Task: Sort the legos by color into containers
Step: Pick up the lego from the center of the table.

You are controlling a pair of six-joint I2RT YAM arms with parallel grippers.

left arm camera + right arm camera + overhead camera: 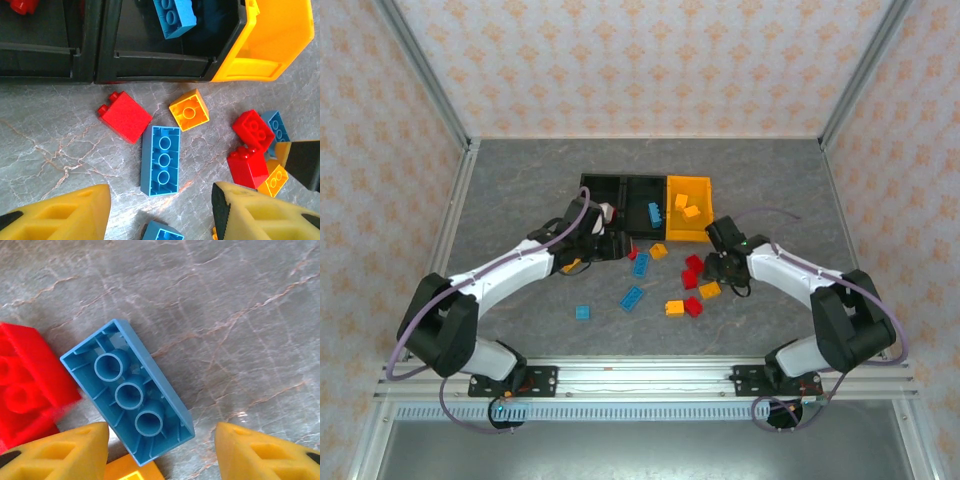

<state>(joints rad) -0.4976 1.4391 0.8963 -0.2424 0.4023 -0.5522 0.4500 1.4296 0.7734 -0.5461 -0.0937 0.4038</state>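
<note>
The containers stand in a row at the back: two black bins (602, 192) (642, 192) and an orange-yellow one (688, 232). The middle bin holds a blue lego (653, 212), and yellow ones (686, 206) lie in the orange-yellow bin. Loose legos are scattered in front. My left gripper (160, 210) is open above the table, just short of an upturned blue brick (161, 159). A red brick (125, 116) and an orange one (189, 110) lie beyond it. My right gripper (162, 450) is open around the near end of another upturned blue brick (127, 395), with a gap at the right finger.
More bricks lie mid-table: blue ones (632, 298) (583, 312), red ones (692, 266) (693, 306) and orange ones (674, 308) (709, 290). A red brick (22, 390) sits left of the right gripper. Metal frame rails (455, 200) border the grey table.
</note>
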